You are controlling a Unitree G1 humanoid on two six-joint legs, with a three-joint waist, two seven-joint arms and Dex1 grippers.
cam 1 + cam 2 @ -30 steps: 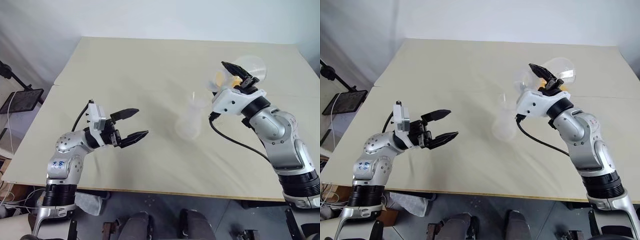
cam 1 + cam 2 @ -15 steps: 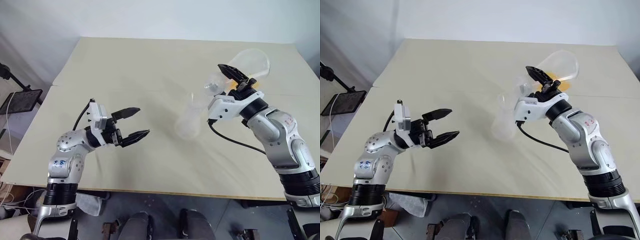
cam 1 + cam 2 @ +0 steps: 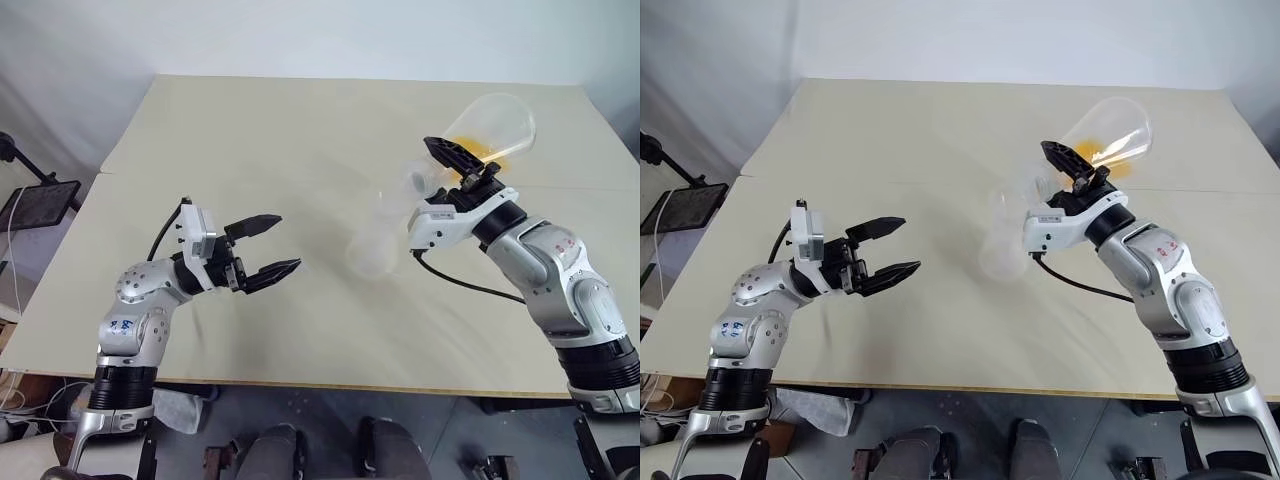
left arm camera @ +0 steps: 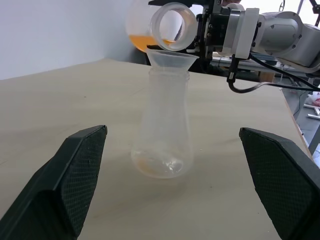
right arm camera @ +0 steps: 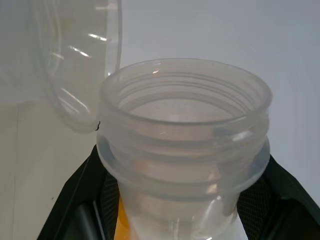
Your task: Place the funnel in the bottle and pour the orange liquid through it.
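Funnel (image 4: 170,59): clear flared cone atop translucent bottle (image 4: 164,130)

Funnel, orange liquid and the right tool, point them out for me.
funnel (image 4: 171,59), left wrist view, flared cone.
orange liquid (image 4: 141,41), left wrist view, pool inside the tilted container.
right tool (image 3: 455,165), left eye view, between its fingertips.
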